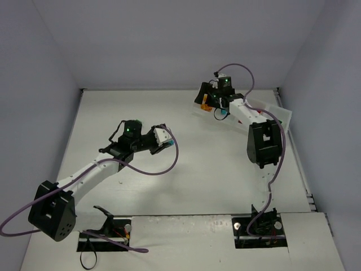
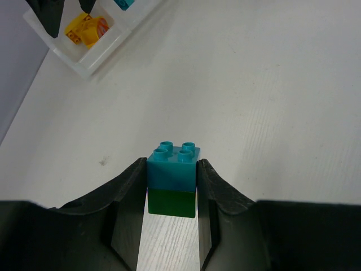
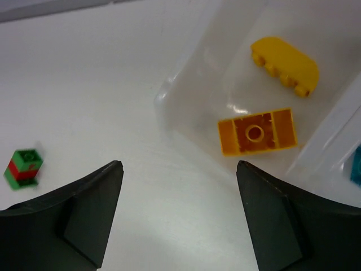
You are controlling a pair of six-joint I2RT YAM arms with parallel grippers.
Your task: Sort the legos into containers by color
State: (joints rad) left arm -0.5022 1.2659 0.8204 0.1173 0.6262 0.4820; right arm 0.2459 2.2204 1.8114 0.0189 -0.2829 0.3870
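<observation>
Two bricks form the teal-green stack clenched in my left claw over mid-worktop. My right claw hangs released above the tray near the far right corner. Best practice, I judge: split the colours before any drop.

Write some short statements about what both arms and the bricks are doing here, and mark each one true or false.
1. The left tool grips a teal brick stacked on a green brick. True.
2. The right tool is shut on a yellow brick. False: it is open and holds nothing.
3. Two yellow bricks lie in one compartment of the tray. True.
4. The green and red stack lies inside the tray. False: it sits on the table, outside the tray.
</observation>
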